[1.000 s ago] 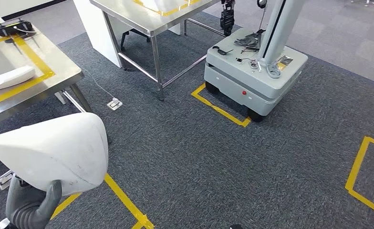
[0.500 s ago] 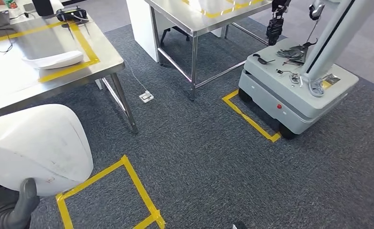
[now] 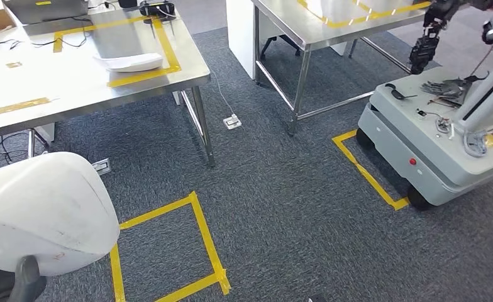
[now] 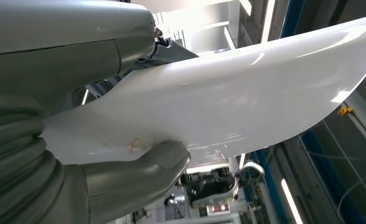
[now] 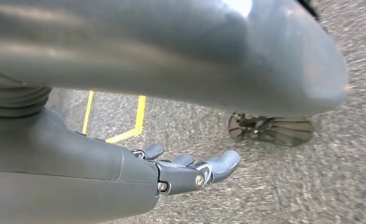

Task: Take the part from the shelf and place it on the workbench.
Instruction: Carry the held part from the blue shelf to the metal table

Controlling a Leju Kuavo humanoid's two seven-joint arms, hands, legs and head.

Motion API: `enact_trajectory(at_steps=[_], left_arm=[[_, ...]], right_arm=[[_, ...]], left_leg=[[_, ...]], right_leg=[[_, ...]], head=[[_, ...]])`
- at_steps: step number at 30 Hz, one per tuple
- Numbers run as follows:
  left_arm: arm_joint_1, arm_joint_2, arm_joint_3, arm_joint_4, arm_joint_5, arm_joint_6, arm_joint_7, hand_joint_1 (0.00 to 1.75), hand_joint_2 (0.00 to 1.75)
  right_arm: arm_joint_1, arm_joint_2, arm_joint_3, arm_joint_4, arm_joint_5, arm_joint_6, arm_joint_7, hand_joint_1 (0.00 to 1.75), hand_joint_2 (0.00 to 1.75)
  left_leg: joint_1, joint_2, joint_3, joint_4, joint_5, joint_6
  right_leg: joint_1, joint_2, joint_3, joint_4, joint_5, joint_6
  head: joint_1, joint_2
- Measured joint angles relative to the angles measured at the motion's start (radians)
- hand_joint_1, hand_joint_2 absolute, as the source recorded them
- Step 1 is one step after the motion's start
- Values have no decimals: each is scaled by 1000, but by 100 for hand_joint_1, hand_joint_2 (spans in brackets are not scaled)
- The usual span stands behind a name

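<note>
Head view: the left hand [image 3: 8, 286] grips a large white curved part [image 3: 43, 211] low at the robot's left, over the grey carpet [image 3: 282, 214], thumb pressed against its near face. The steel workbench [image 3: 74, 75] stands ahead, a similar white piece [image 3: 131, 61] lying inside its yellow tape frame. The right hand [image 5: 190, 170] hangs empty, fingers loosely spread. A grey wheeled robot base [image 3: 439, 138] stands at right.
</note>
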Motion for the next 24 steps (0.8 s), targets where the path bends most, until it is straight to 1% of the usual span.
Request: enact_trajectory(at_steps=[1,2,3,4,5,6,7,8,9,10,11,12,13,14,15,16,17,18,19,20,21,22,23,24], left_arm=[[3,-1,2,-6,0,-3,-1,175,175],[4,-1,4,-8,1,-6,-3,175,175],[3,-1,5,-8,4,-11,-5,175,175],[-2,0,6,-4,7,-15,-8,175,175],[-10,1,5,1,10,-17,-10,175,175],[-20,2,5,7,13,-18,-11,175,175],[-29,2,4,13,15,-18,-11,175,175],[-35,3,3,20,16,-18,-11,175,175],[-38,3,3,25,17,-18,-10,175,175],[-39,3,3,30,17,-18,-10,175,175],[-40,3,3,34,17,-18,-9,175,175],[-41,4,3,37,17,-18,-9,175,175],[-43,4,3,38,17,-17,-9,175,175],[-45,5,3,40,17,-17,-8,175,175],[-47,5,2,41,18,-17,-8,175,175],[-48,6,2,42,18,-17,-7,175,175],[-49,7,2,43,18,-16,-6,175,175],[-49,9,1,44,18,-16,-6,175,175],[-50,10,1,44,18,-16,-6,175,175],[-51,12,0,45,19,-15,-6,175,175],[-54,14,-1,47,20,-15,-6,175,175],[-56,15,-2,48,21,-15,-5,175,175],[-58,16,-4,50,21,-14,-4,175,175],[-59,16,-7,52,21,-14,-2,175,175]], right_arm=[[-1,-1,-3,0,-1,0,7,0,0],[-2,-2,-5,0,2,0,16,0,0],[-3,-3,-6,0,5,0,25,0,0],[-4,-3,-6,0,2,0,30,0,0],[-4,-4,-9,0,-6,0,29,0,0],[-4,-3,-14,0,-16,0,27,0,0],[-4,-3,-19,0,-24,0,25,0,0],[-3,-3,-24,0,-30,0,24,0,0],[-1,-3,-28,0,-33,0,24,0,0],[0,-3,-31,0,-34,0,24,0,0],[0,-3,-34,0,-35,0,24,0,0],[0,-3,-36,0,-36,0,23,0,0],[0,-3,-37,0,-36,0,23,0,0],[1,-3,-39,0,-37,0,22,0,0],[0,-3,-41,0,-37,0,22,0,0],[-1,-4,-42,0,-38,0,22,0,0],[-2,-3,-43,0,-38,0,22,0,0],[-2,-2,-43,0,-38,0,21,0,0],[-2,-2,-44,0,-39,-1,21,0,0],[-1,-1,-46,0,-39,-1,20,0,0],[0,0,-47,0,-40,-2,19,0,0],[1,0,-48,0,-41,-2,16,0,0],[3,0,-48,0,-41,-3,14,0,0],[4,0,-49,0,-40,-3,13,0,0]], left_leg=[[-3,-6,-1,-4,-2,8],[-3,-20,-3,-6,1,15],[-1,-32,-3,-8,3,21],[2,-43,-4,-11,7,27],[6,-54,-3,-14,11,32],[8,-64,-5,-15,15,36],[9,-75,-9,-15,18,39],[9,-87,-14,-14,20,40],[10,-101,-18,-13,22,39],[10,-114,-21,-11,24,37],[11,-129,-22,-9,26,35],[12,-143,-23,-8,27,32],[12,-155,-25,-6,29,27],[12,-167,-27,-5,31,22],[12,-177,-31,-6,34,15],[13,-187,-34,-8,37,8],[14,-199,-37,-12,42,0],[15,-202,-41,-13,44,-6],[14,-188,-48,-5,40,-11],[12,-161,-62,21,24,-14],[10,-127,-83,66,-3,-15],[7,-97,-111,127,-37,-17],[8,-81,-139,192,-67,-19],[8,-74,-158,239,-84,-20]], right_leg=[[1,-10,2,0,-2,6],[0,-19,6,-1,-3,12],[-2,-13,9,2,-7,19],[-4,8,7,15,-18,26],[-6,39,-4,45,-41,33],[-9,75,-28,98,-72,37],[-10,97,-60,165,-109,39],[-10,106,-92,230,-137,40],[-11,109,-114,274,-149,39],[-11,111,-118,281,-140,38],[-12,114,-101,246,-111,36],[-13,128,-68,177,-72,33],[-14,154,-33,104,-42,29],[-14,175,-7,45,-20,26],[-12,191,8,9,-11,23],[-10,194,10,0,-12,20],[-8,181,10,-2,-9,16],[-8,167,11,-5,-5,9],[-10,153,12,-10,-1,1],[-11,137,14,-15,3,-7],[-12,121,14,-18,5,-13],[-10,106,14,-19,5,-17],[-7,90,13,-18,4,-20],[-5,74,12,-18,3,-21]], head=[[0,0],[0,0],[1,0],[2,0],[3,0],[4,0],[5,0],[5,0],[6,0],[6,0],[6,0],[7,0],[7,0],[8,0],[8,0],[8,0],[8,0],[8,0],[7,0],[6,0],[5,0],[4,0],[4,0],[4,0]])
